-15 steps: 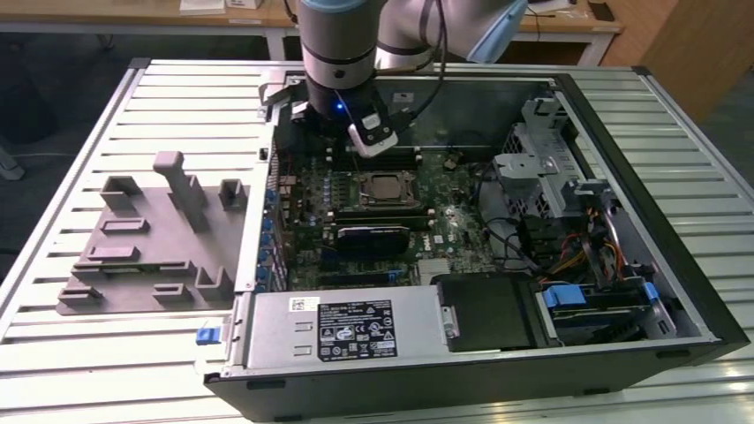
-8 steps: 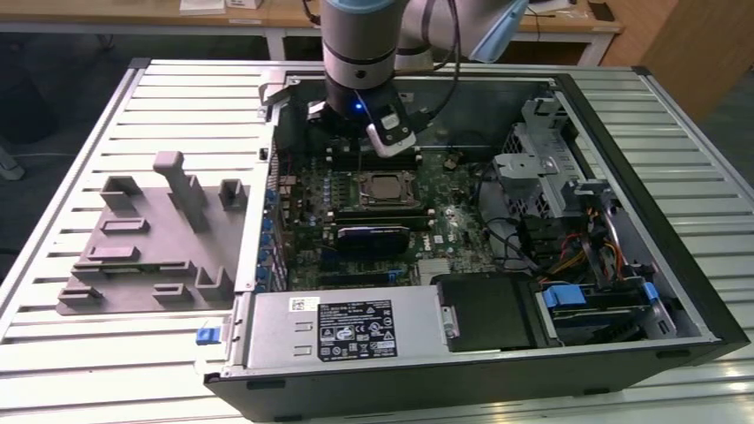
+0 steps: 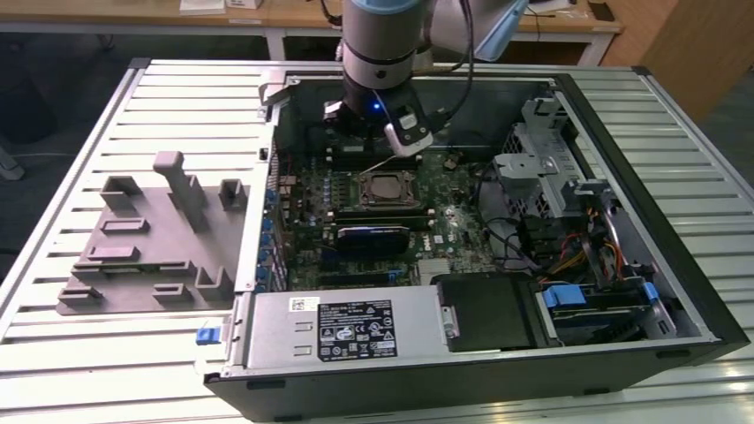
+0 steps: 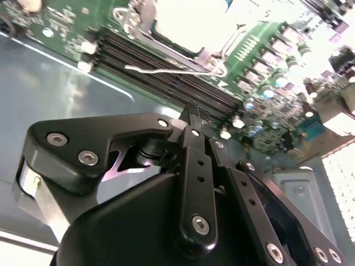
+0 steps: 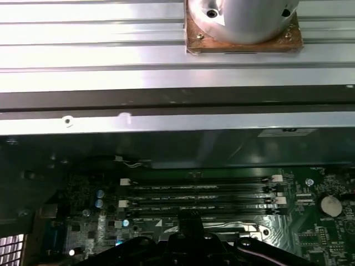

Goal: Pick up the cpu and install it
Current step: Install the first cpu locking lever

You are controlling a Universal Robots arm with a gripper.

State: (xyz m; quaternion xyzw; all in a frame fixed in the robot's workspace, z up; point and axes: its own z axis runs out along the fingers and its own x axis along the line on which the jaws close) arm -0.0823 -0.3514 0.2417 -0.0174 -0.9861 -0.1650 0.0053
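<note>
Gripper (image 4: 192, 109) sits over the memory slots (image 4: 166, 84) right beside the socket (image 4: 206, 54), fingers pinched together, nothing held. The cpu (image 4: 188, 22) lies inside the socket frame, with the wire lever (image 4: 166, 70) loose alongside.

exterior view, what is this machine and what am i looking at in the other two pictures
The exterior view shows a robot arm reaching into an open computer case that lies on a slatted metal table, beside a grey moulded tray. The other two pictures come from cameras on the arm's wrist, looking past its black jaws at the green motherboard. The jaws look shut, holding nothing visible, above the memory slots next to the processor socket.
</note>
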